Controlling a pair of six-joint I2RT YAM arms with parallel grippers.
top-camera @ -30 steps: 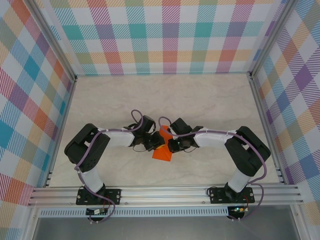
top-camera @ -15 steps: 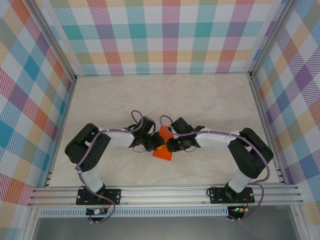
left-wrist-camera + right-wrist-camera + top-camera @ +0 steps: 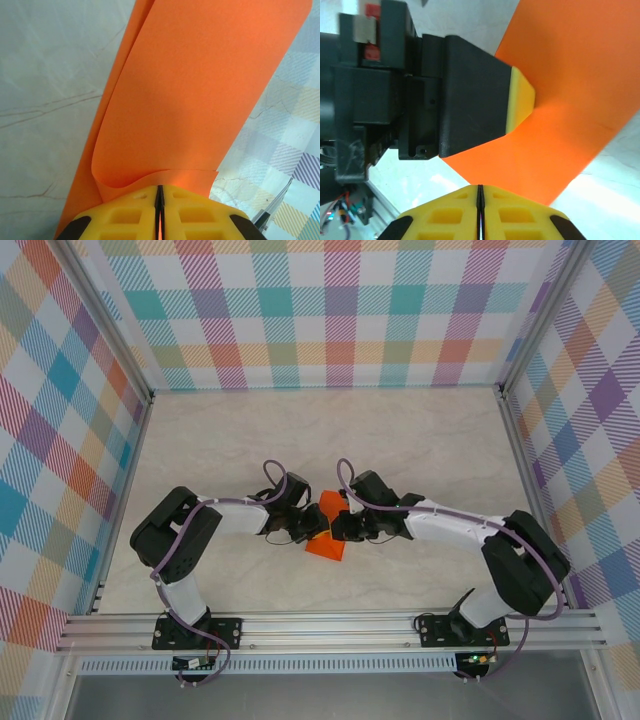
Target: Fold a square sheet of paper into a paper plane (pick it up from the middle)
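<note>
Left gripper (image 3: 159, 192) pinching orange paper, right gripper (image 3: 479, 194) empty above it, right wrist showing both

A pale, marble-veined tabletop (image 3: 330, 430) sits inside a booth of pastel plaid panels: a back wall (image 3: 330, 310), a left wall (image 3: 50, 440) and a right wall (image 3: 600, 420). Silver aluminium rails (image 3: 330, 625) run along the near edge, and slim aluminium posts (image 3: 102, 320) edge the corners. The light is bright and even, with soft shadows.
</note>
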